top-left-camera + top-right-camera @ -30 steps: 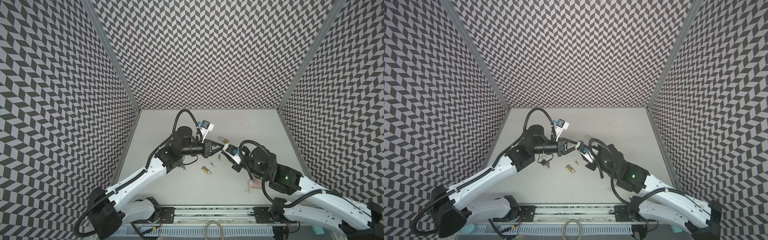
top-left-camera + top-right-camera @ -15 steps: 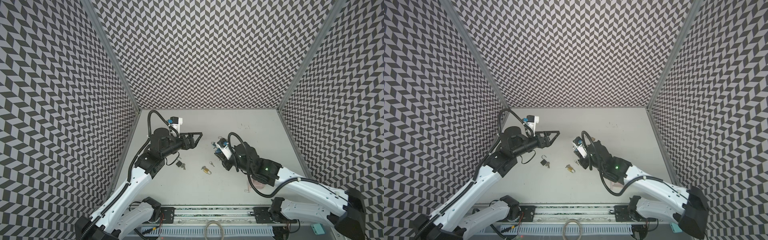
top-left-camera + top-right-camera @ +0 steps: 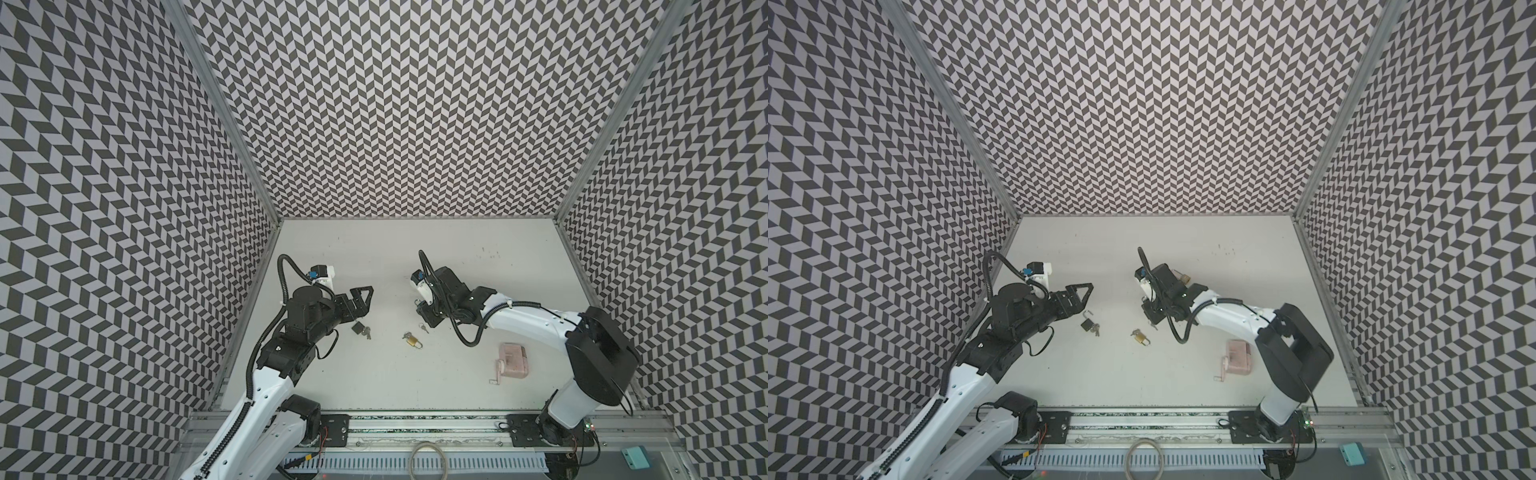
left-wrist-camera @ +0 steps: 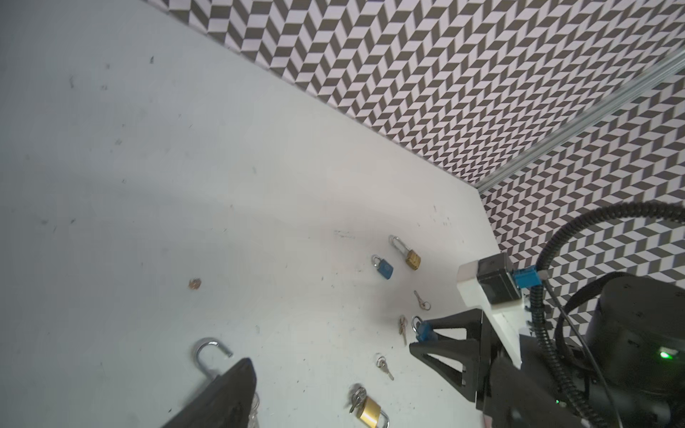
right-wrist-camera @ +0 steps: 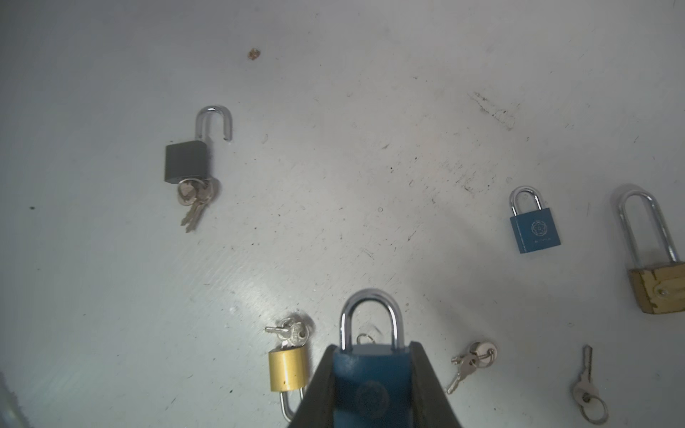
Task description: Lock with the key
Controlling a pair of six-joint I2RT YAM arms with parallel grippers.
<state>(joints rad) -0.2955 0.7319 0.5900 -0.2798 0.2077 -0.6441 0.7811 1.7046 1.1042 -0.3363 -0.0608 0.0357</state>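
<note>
My right gripper (image 5: 370, 352) is shut on a blue padlock (image 5: 370, 381) whose shackle is closed; it hangs just above the table at mid-table in a top view (image 3: 420, 307). My left gripper (image 3: 365, 303) stands open and empty, off to the left, apart from that lock. One of its fingers (image 4: 230, 392) shows in the left wrist view, over a black padlock (image 5: 187, 161) with an open shackle and keys in it. A small loose key bunch (image 5: 469, 361) lies right beside the held lock. I cannot see a key in the held padlock.
A brass padlock (image 3: 413, 340) with keys lies in front of the held lock. A second blue padlock (image 5: 533, 229), a long-shackle brass padlock (image 5: 656, 289) and a single key (image 5: 587, 385) lie behind my right gripper. A pink case (image 3: 513, 361) sits front right.
My left gripper has opened and drawn back to the left, away from the blue padlock. My right gripper has shifted left with the padlock still in it.
</note>
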